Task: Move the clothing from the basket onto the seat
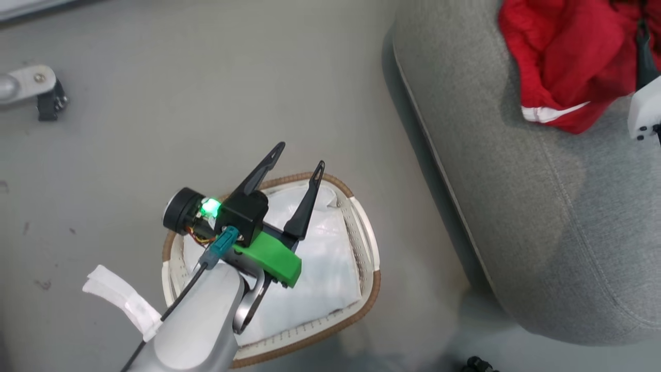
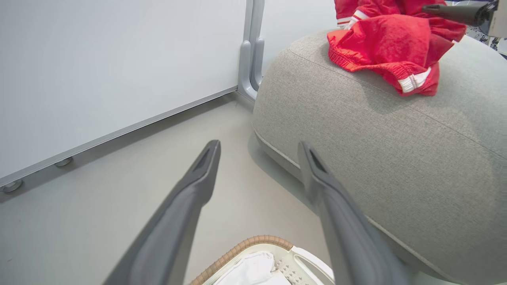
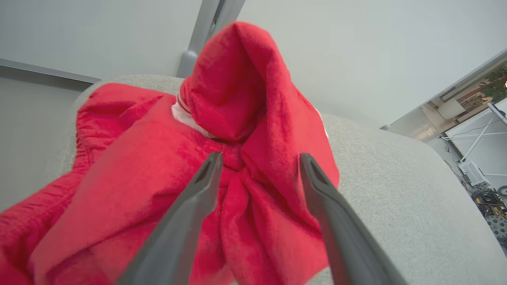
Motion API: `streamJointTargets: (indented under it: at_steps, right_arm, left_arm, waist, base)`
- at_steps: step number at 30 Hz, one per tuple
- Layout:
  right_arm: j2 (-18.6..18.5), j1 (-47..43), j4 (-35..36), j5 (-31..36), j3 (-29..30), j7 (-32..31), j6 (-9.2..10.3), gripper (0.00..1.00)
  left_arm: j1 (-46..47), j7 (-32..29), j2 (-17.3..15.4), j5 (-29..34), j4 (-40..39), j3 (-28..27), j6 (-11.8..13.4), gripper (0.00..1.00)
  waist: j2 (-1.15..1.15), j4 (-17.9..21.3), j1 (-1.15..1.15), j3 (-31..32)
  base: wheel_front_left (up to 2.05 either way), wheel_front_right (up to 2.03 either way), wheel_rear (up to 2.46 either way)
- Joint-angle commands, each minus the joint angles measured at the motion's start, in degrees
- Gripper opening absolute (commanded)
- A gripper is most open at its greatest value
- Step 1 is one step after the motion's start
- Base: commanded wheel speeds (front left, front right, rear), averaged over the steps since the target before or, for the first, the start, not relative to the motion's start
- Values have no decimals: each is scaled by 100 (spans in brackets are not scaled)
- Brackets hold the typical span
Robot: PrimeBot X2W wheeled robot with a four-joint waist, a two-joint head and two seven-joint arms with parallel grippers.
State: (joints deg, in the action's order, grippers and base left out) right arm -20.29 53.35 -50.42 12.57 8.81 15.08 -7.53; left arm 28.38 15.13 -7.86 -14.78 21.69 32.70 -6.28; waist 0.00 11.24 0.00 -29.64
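Right wrist view: right gripper (image 3: pixel 260 156) spread, clothing (image 3: pixel 237 99) bunched between its jaws on seat (image 3: pixel 396 178); may snag and drag off on retreat. Left gripper (image 1: pixel 301 154) spread above basket (image 1: pixel 363 227).

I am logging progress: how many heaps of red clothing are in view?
1: a heap on the seat. In the basket I see white liner; the left arm covers part of it.

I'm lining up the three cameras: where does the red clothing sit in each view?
Head view: clothing top right, lying on the seat.
Left wrist view: clothing top right, on the seat's crest.
Right wrist view: clothing centre and left, beyond the open right gripper.
Shared landmark: the grey seat.
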Motion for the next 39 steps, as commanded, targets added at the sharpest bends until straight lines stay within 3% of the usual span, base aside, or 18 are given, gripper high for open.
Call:
streamJointTargets:
  at_steps: [1, 10, 15, 20, 26, 30, 34, 39]
  right_arm:
    - [-68, -136, 57, -76, -33, 10, 8, 100]
    - [177, -486, 249, -292, -224, 11, 8, 100]
    - [586, -792, 420, -431, -312, 12, 8, 100]
    - [1252, -1430, 886, -882, -364, 12, 7, 100]
    - [1622, -2452, 1542, -1366, -645, 12, 7, 100]
    - [1715, -3154, 1886, -1590, -677, 12, 7, 100]
    - [1732, -3709, 2145, -2235, -926, 12, 7, 100]
    - [1729, -4225, 2434, -2405, -1027, 12, 7, 100]
  left_arm:
    - [-153, 2, 26, -69, 19, -67, 20, 100]
    - [-792, 2, 142, -198, -21, -594, 98, 100]
    - [-1212, 2, 197, -236, -146, -1050, 246, 100]
    - [-1852, 2, 268, -295, -447, -1795, 412, 100]
    - [-2510, 1, 326, -317, -724, -2469, 482, 100]
    - [-2908, 1, 363, -269, -843, -2790, 499, 100]
    - [-3205, 1, 410, -220, -890, -2905, 422, 100]
    - [-3431, 1, 444, -258, -890, -2964, 358, 100]
  waist:
    - [0, -55, 0, 580]
    - [0, -389, 0, 1497]
    - [0, -591, 0, 1881]
    - [0, -862, 0, 2307]
    - [0, -1116, 0, 2649]
    - [0, -1244, 0, 2842]
    - [0, -1352, 0, 2959]
    - [0, -1430, 0, 3056]
  base:
    - [0, 0, 0]
    - [0, 0, 0]
    - [0, 0, 0]
    - [0, 0, 0]
    - [0, 0, 0]
    - [0, 0, 0]
    - [0, 0, 0]
    - [0, 0, 0]
